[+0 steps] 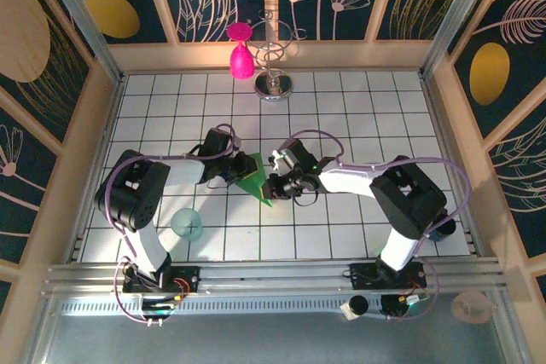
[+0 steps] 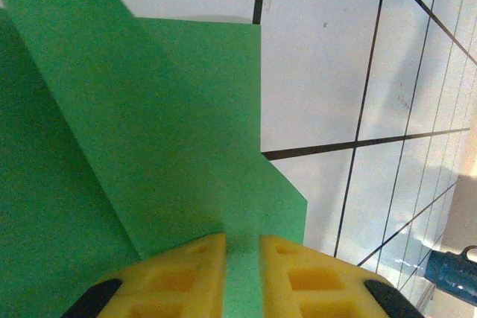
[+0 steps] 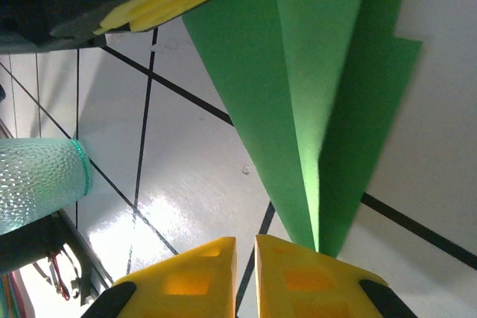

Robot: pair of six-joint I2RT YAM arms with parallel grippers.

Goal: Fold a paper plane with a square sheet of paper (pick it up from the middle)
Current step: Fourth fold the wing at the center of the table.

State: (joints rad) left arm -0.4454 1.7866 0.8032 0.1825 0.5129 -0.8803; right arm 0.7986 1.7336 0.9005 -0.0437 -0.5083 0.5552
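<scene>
The green square sheet of paper (image 1: 256,178) stands folded into a narrow pointed dart, the paper plane, held just above the tiled floor between the two arms. My left gripper (image 1: 241,170) is shut on its wide end, and a green strip runs between the yellow fingers (image 2: 242,247); folded layers (image 2: 171,132) spread ahead of them. My right gripper (image 1: 275,183) is at the pointed end. Its jaws (image 3: 246,247) stand almost together with only floor showing in the slit. The paper's tip (image 3: 313,94) ends against the outer face of the right-hand finger (image 3: 313,273).
A translucent teal cup (image 1: 187,224) stands near the left arm's base, to the left in the right wrist view (image 3: 37,184). A pink teardrop object (image 1: 241,59) hangs on a wire stand (image 1: 275,83) at the back. Wooden walls enclose the floor.
</scene>
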